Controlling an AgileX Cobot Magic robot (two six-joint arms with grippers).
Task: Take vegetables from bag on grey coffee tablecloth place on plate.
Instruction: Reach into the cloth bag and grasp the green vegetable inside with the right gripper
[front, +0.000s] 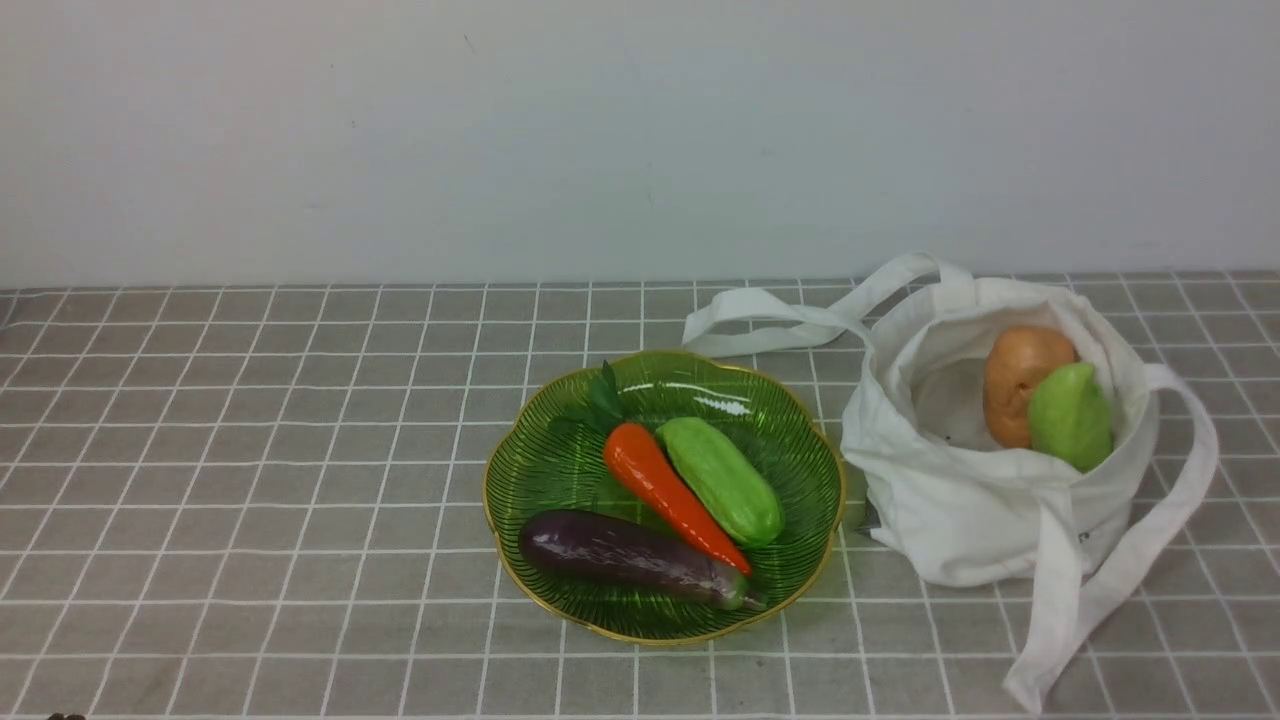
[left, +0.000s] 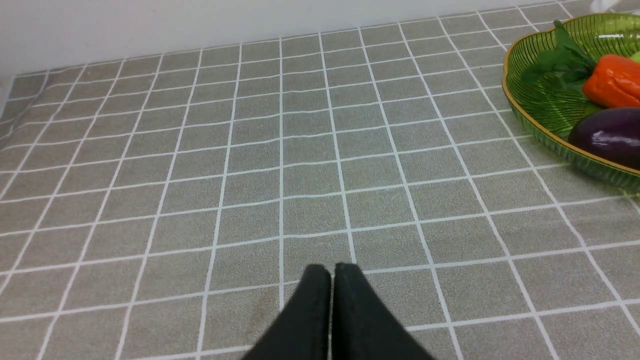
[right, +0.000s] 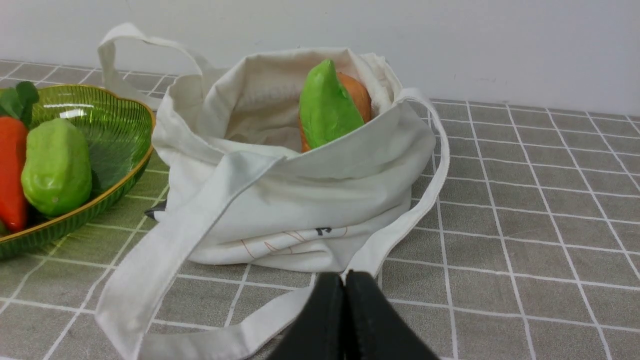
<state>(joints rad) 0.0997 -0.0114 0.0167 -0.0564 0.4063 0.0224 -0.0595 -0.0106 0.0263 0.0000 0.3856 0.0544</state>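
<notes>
White cloth bag (front: 960, 520) sat on the tablecloth (front: 250, 450) just right of the plate (front: 560, 470), holding the potato (front: 1015, 375) and a pale green gourd (front: 1070, 415). On the plate lay a carrot (front: 660, 480), an eggplant (front: 620, 550) and a second gourd (front: 722, 480).

In the left wrist view, the left end effector (left: 332, 272) was closed and empty, well apart from the plate.

In the right wrist view, the right end effector (right: 344, 280) was closed and empty, on the plate's bag side.

Front camera faces wall (front: 640, 130); low wrist cameras share plate (left: 537, 107)
</notes>
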